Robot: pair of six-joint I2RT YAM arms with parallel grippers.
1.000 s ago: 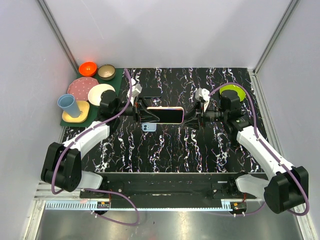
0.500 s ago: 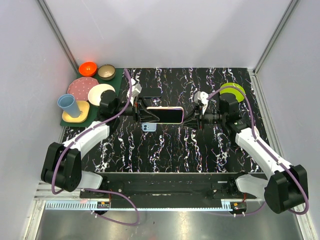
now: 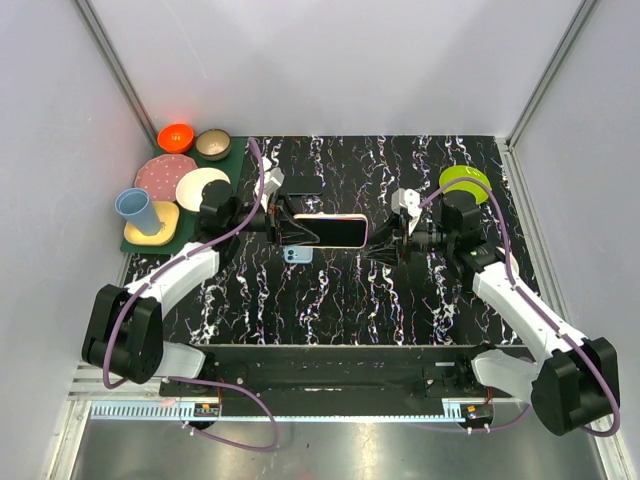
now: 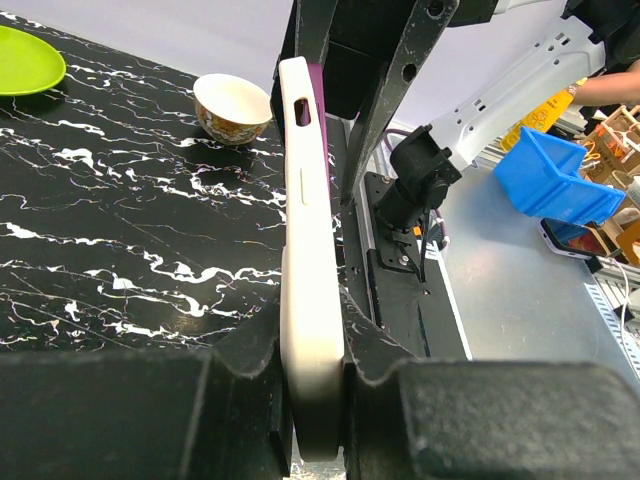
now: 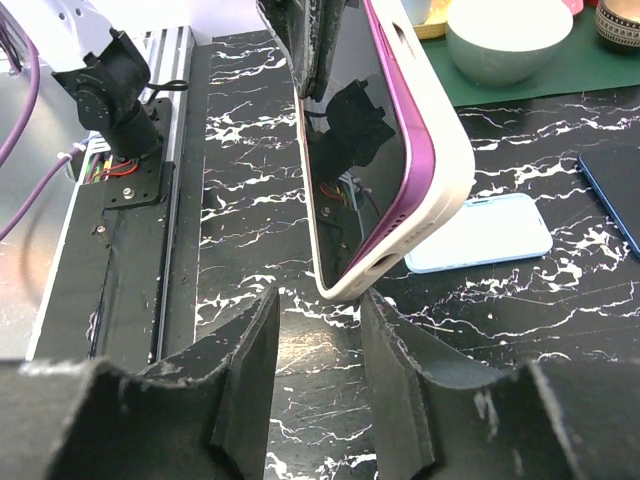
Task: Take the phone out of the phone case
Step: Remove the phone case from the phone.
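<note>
A purple phone [image 3: 329,231] sits in a cream white case [image 4: 310,250], held on edge above the black marble table [image 3: 400,300]. My left gripper [image 3: 288,228] is shut on the case's left end; its fingers [image 4: 240,390] clamp the case in the left wrist view. My right gripper [image 3: 380,245] is open, just off the case's right end. In the right wrist view the phone screen [image 5: 355,150] and case corner [image 5: 400,235] hang just beyond my open right fingers [image 5: 245,370], not touching them.
A light blue phone [image 3: 297,255] lies flat on the table under the held one, also in the right wrist view [image 5: 485,235]. A green mat [image 3: 180,200] at the back left holds plates, bowls and a blue cup [image 3: 137,210]. A green plate [image 3: 464,180] lies back right.
My right gripper has pulled back from the case's right end and dropped slightly toward the near side. The left gripper and phone have stayed still.
</note>
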